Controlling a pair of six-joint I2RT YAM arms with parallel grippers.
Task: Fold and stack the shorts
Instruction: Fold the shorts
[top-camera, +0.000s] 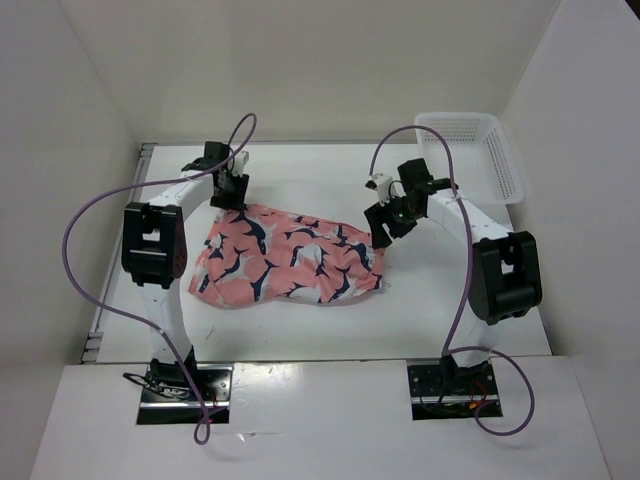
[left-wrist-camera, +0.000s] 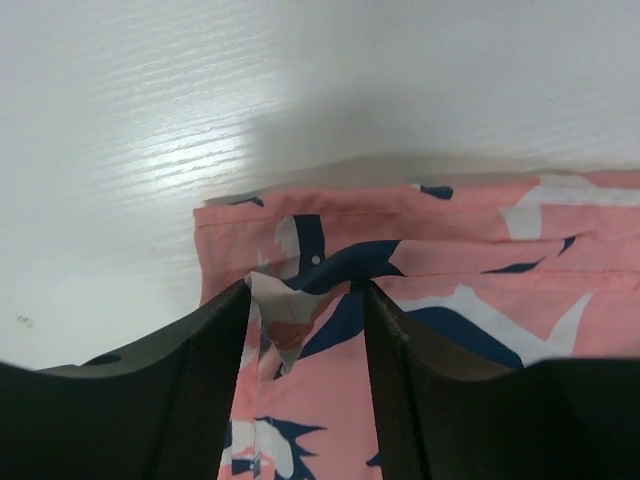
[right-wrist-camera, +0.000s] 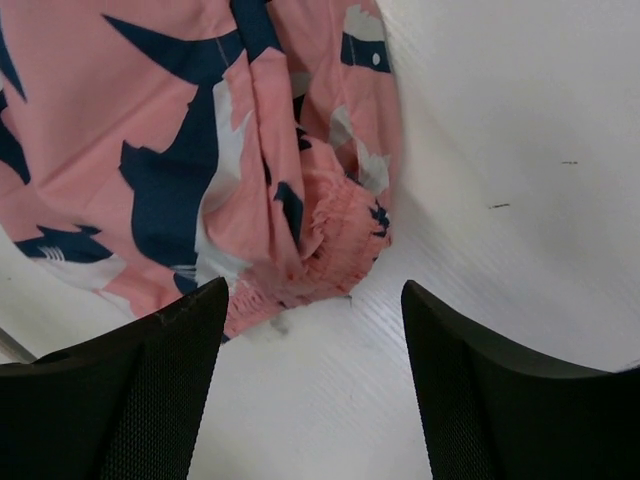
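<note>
1. The shorts (top-camera: 290, 255) lie spread out on the table (top-camera: 300, 325), in the stretch between the two grippers. One end is under each set of jaws.
2. The left gripper (left-wrist-camera: 305, 295) is down over the far corner of the shorts. Its jaws stand partly apart, with printed cloth filling the gap between them.
3. A small pucker of fabric stands up inside that gap, touching the finger (left-wrist-camera: 200, 390) on the left of the wrist view. The other finger rests at the edge of the same patch. The jaws have not closed on the cloth.
4. Just ahead of these fingertips runs a stitched edge of the shorts, with bare tabletop beyond it.
5. The right gripper (right-wrist-camera: 313, 290) hangs at the opposite end of the shorts, jaws wide and holding nothing.
6. A gathered, ruffled bunch of the fabric lies just ahead of its jaws, nearer the finger on the left of that view. Between the fingers and off to the other side is bare table.
7. A white mesh basket (top-camera: 503, 160) stands well beyond the right gripper's jaws at the far corner of the table, apart from the shorts.
</note>
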